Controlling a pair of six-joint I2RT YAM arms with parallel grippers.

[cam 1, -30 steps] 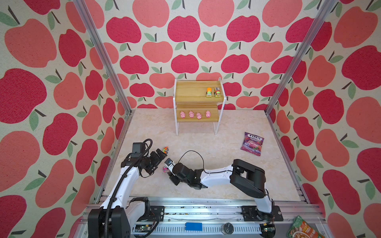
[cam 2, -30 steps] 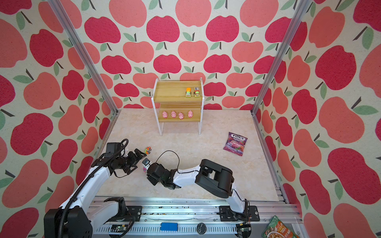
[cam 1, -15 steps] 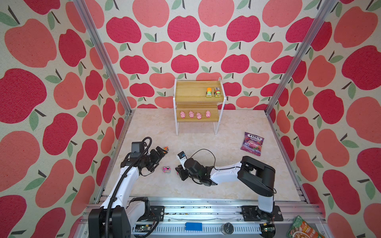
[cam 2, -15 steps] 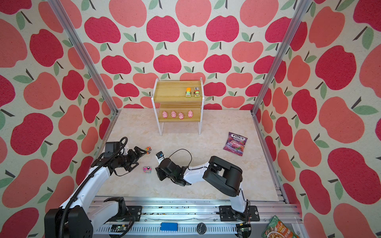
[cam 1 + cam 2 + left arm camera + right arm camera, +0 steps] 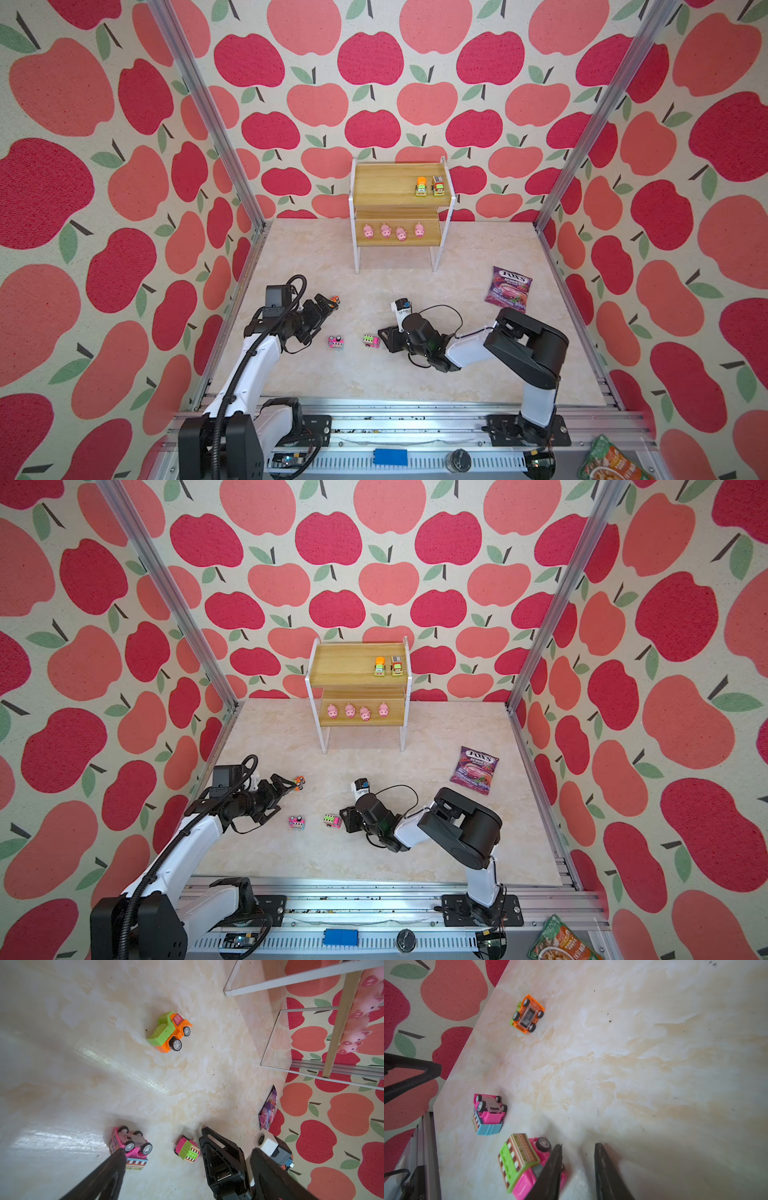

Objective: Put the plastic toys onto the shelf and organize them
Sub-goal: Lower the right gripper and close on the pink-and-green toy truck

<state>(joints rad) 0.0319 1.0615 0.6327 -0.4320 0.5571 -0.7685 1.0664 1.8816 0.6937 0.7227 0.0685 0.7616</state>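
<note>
Rt gripper (image 5: pixel 578 1147) backed away from lft gripper (image 5: pixel 327 303), both w/ jaws parted & empty, so I'd say the pink-green truck (image 5: pixel 519 1159) lying on the tabletop (image 5: pixel 415 382) just beside its tip awaits a re-grab, while the shelf (image 5: pixel 386 187) is sorted w/ pigs (image 5: pixel 386 230) low, trucks (image 5: pixel 422 187) high.

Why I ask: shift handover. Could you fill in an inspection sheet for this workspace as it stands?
Surface: marbled table, a few dark specks.
Job's things: four pigs on the shelf lower board; two trucks on its top board; on the table an orange truck, a pink-blue truck tipped over, a pink-green truck.
Clutter: purple bag on the table, apart from the toys.
Tools: left tool open, next to the orange truck, holding nothing; right tool slightly open, beside the pink-green truck, holding nothing.
Cables: black loops at both wrists, off the toys.
Surroundings: apple-print walls; metal rail in front; snack packet beyond it.
</note>
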